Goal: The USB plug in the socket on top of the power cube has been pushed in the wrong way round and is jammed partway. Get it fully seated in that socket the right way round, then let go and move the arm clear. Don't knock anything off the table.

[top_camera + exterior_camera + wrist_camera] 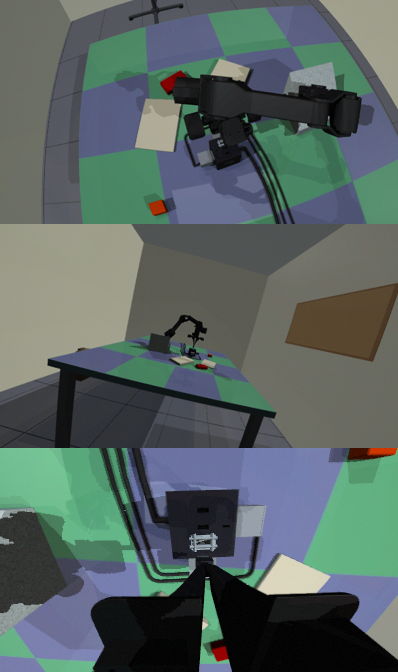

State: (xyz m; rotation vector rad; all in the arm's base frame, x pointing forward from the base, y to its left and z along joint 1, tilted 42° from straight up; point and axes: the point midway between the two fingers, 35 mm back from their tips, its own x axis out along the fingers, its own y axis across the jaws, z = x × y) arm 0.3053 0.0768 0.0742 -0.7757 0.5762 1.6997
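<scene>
The power cube (226,157) (192,352) (180,543) is black, with dark slots and a pale outlined mark on its top. My gripper (194,345) (206,570) points down, its fingertips nearly together at the cube's edge beside the mark in the wrist view. It is shut on the USB plug (204,561), of which only a small dark part shows at the tips. The plug looks raised above the cube, but its height and which way round it is cannot be told. In the top view the arm hides the fingertips.
A pale side plug (205,158) (251,521) joins the cube; black cables (264,174) (116,493) run around it. Cream slabs (158,124) (231,70), a red block (171,82) (201,366), an orange block (157,208) and a grey box (159,343) stand around.
</scene>
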